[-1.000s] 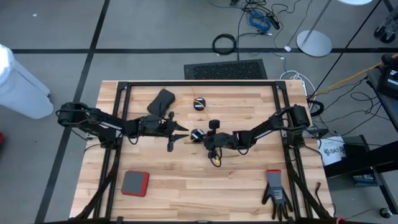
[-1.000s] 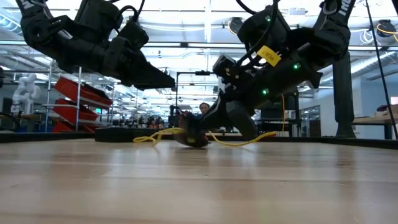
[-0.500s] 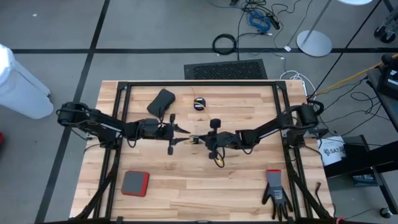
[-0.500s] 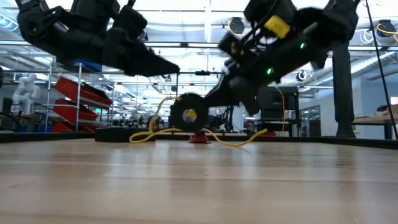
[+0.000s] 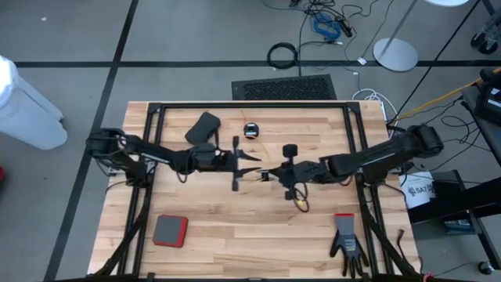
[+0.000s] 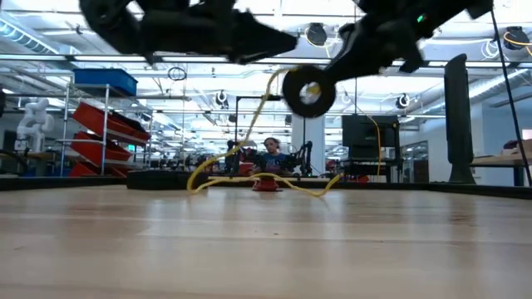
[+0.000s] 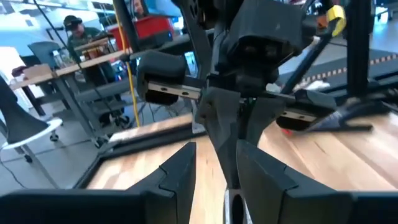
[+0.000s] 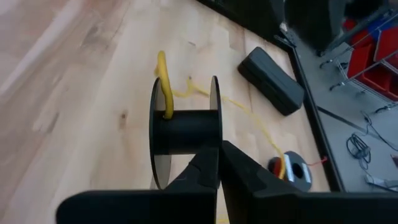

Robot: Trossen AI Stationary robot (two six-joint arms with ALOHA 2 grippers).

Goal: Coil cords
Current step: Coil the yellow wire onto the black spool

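My right gripper (image 5: 270, 173) is shut on a small black reel (image 8: 186, 134), which it holds high above the table in the low view (image 6: 309, 90). A thin yellow cord (image 6: 252, 133) runs from the reel's hub (image 8: 165, 93) down to loose loops on the wood (image 6: 218, 176). My left gripper (image 5: 252, 163) is open, level and just left of the reel, its fingers (image 7: 180, 180) facing the right gripper; it touches nothing that I can see. A second black reel (image 5: 251, 130) lies flat on the table farther back; I cannot make out its cord. My right gripper pinches one flange of the reel at its rim (image 8: 215, 146) between its two fingers. The fingers come slanting down from the table's right side. The reel is lifted clear of the table, its axle level, and the yellow cord hangs slack below it to the tabletop.
A black case (image 5: 205, 125) lies at the far left of the table. A red and grey pad (image 5: 170, 231) lies near the front left, a black glove (image 5: 347, 243) near the front right. A black frame (image 5: 250, 106) borders the table.
My right gripper has lifted the reel off the table and carried it up and toward the right edge. The yellow cord has been drawn up from the table behind it, its loops staying on the wood. My left gripper has risen and followed toward the right.
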